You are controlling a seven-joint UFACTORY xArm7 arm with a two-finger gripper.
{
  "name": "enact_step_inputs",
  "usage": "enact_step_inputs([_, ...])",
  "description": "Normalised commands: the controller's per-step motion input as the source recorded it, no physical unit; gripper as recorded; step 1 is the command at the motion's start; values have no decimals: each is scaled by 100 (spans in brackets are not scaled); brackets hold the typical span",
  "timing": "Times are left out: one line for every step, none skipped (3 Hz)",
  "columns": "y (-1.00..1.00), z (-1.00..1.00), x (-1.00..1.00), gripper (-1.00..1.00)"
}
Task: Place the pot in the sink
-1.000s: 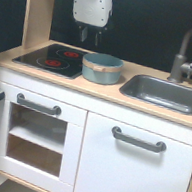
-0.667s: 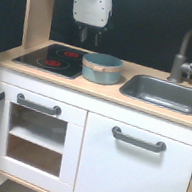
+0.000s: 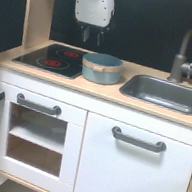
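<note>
The pot, light blue-grey with a tan rim band, stands upright on the wooden counter between the stovetop and the sink. The sink, a dark grey basin with a curved grey faucet behind it, lies to the pot's right in the exterior view. My gripper hangs from a white housing above the pot's back left edge, well clear of it. Its dark fingers point down standing open with nothing between them.
A black stovetop with red rings lies left of the pot. A tall wooden side panel rises at the back left. Below the counter are a cabinet door with a grey handle and an oven front.
The gripper has shifted slightly, staying above the pot's back left. The pot has not moved.
</note>
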Motion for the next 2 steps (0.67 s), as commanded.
enact_step_inputs([15,22,-33,100])
enact_step_inputs([8,76,51,100])
